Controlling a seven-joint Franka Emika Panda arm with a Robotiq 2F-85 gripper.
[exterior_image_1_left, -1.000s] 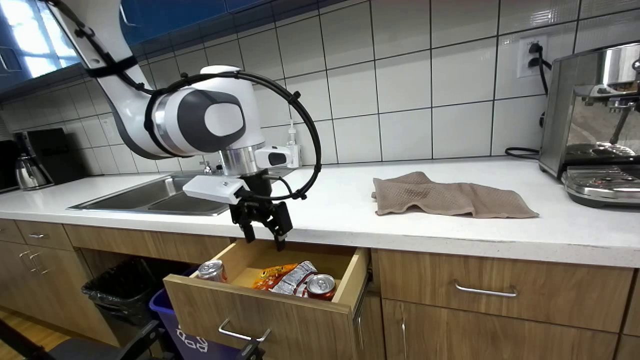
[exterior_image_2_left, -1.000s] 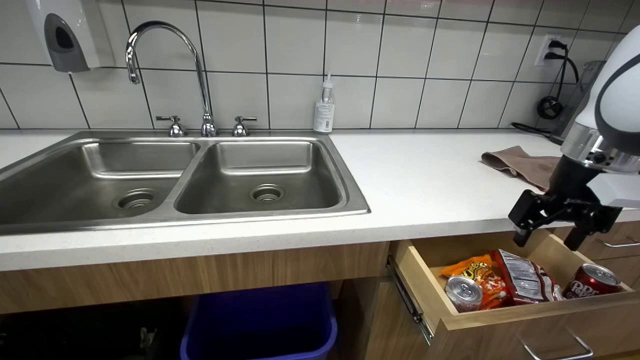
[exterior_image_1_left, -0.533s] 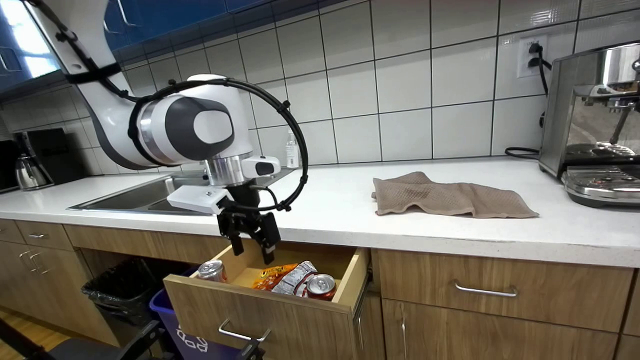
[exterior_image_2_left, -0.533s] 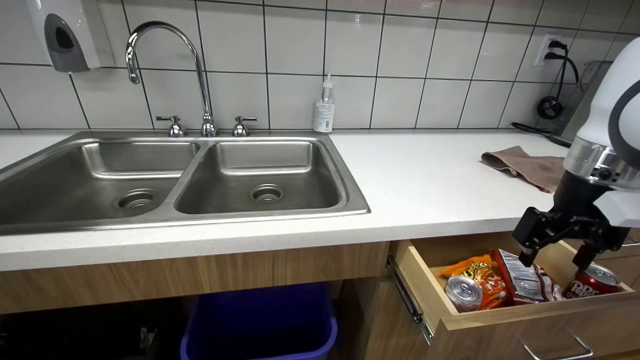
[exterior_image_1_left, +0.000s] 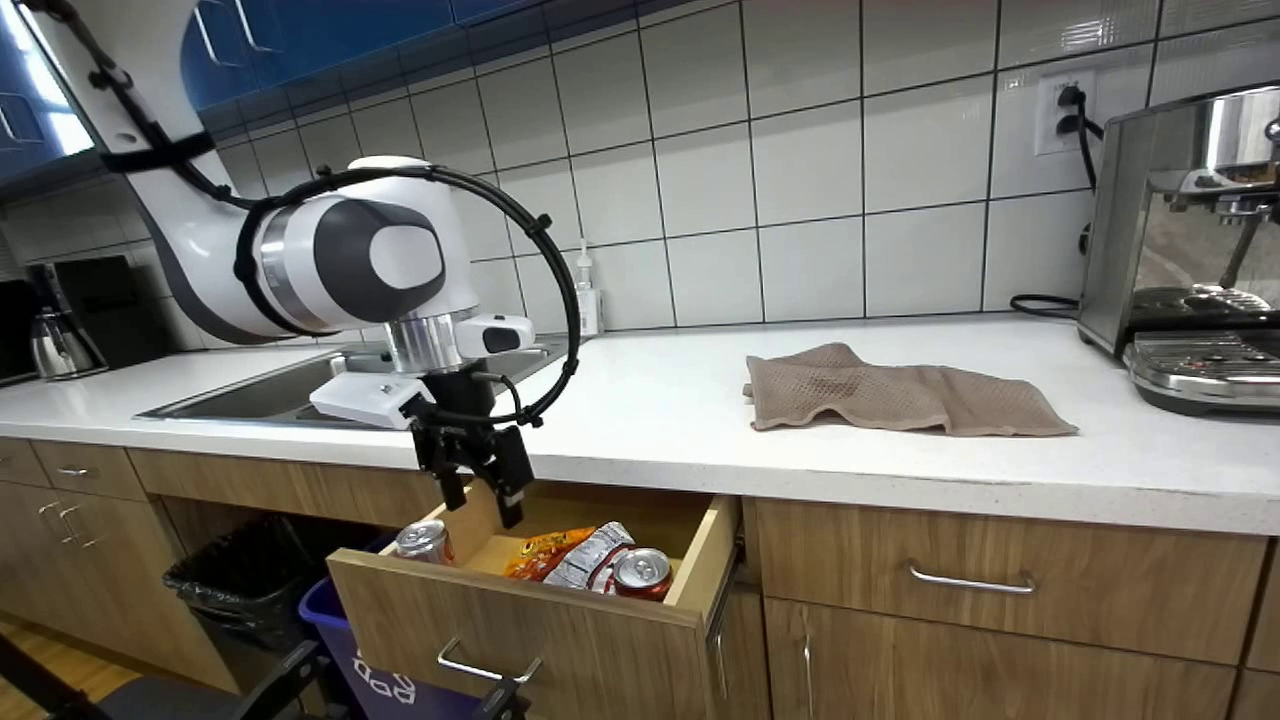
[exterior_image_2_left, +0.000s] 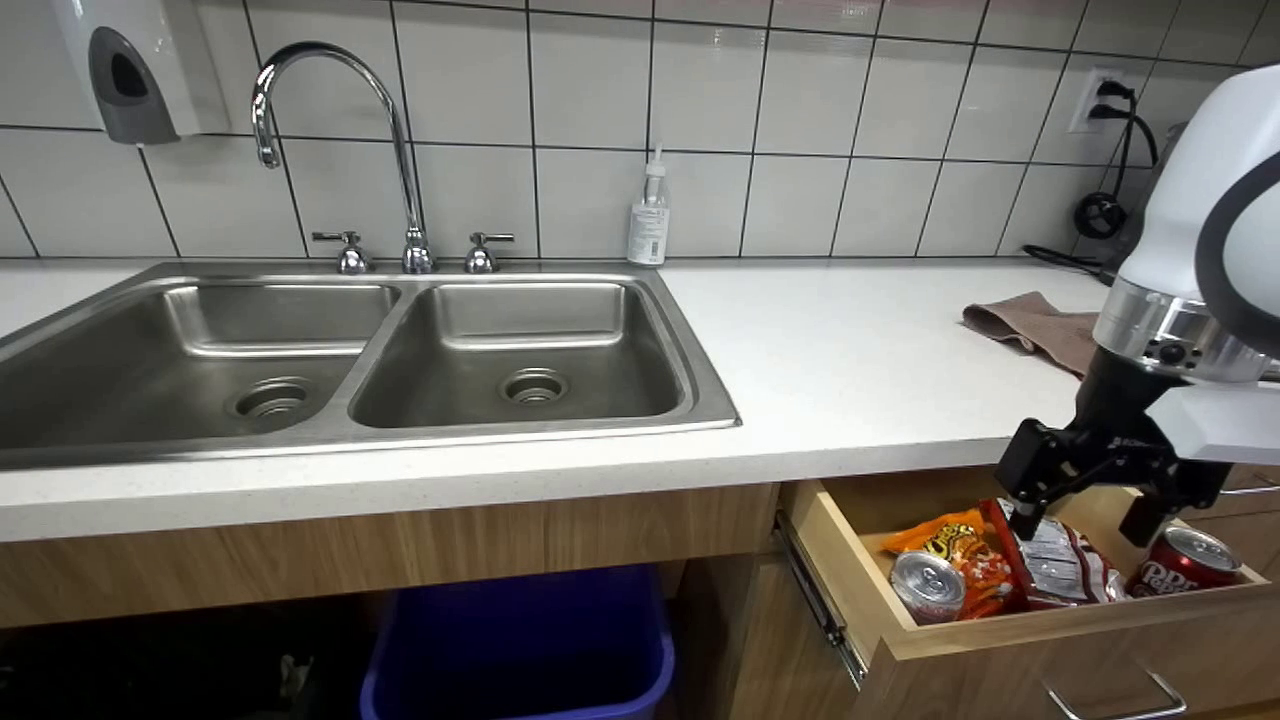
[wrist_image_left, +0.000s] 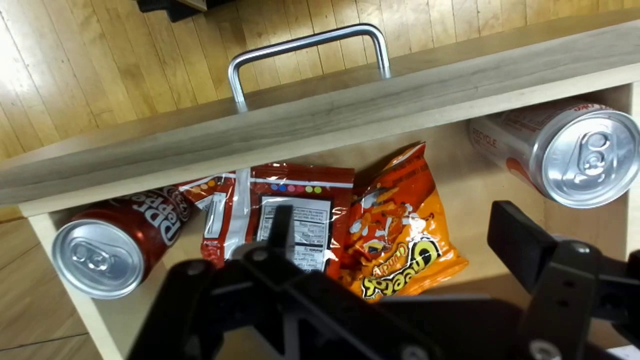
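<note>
We log a white table (exterior_image_1_left: 680, 400), one arm (exterior_image_1_left: 375, 255), and below the table edge a pulled-out drawer (exterior_image_1_left: 530, 615). The claw (exterior_image_2_left: 1081, 526) hangs over that drawer, fingers (wrist_image_left: 520, 242) spread wide, gripping nothing; we see no contact with the contents. Key relation: the orange Cheetos bag (wrist_image_left: 400, 235) lies in the drawer below the claw, and in the wrist view it sits between the two fingers. How high the claw stands over it we can't call from these views. Its long axis runs roughly from drawer front toward the back, crossing the line joining the fingers. The red bag (wrist_image_left: 312, 200) lies alongside; touching or just beside, we can't tell. One finger shows over its label. The bags sit between a Dr Pepper can (wrist_image_left: 117, 245) and a silver can (wrist_image_left: 560, 150), both apparently upright.

Counts, big to small: one table, one arm, one sink (exterior_image_2_left: 560, 437) with two basins, one pulled-out drawer, one brown cloth (exterior_image_1_left: 890, 395), one claw with two fingers, two bags (one orange, one red), two cans (one Dr Pepper, one silver).
</note>
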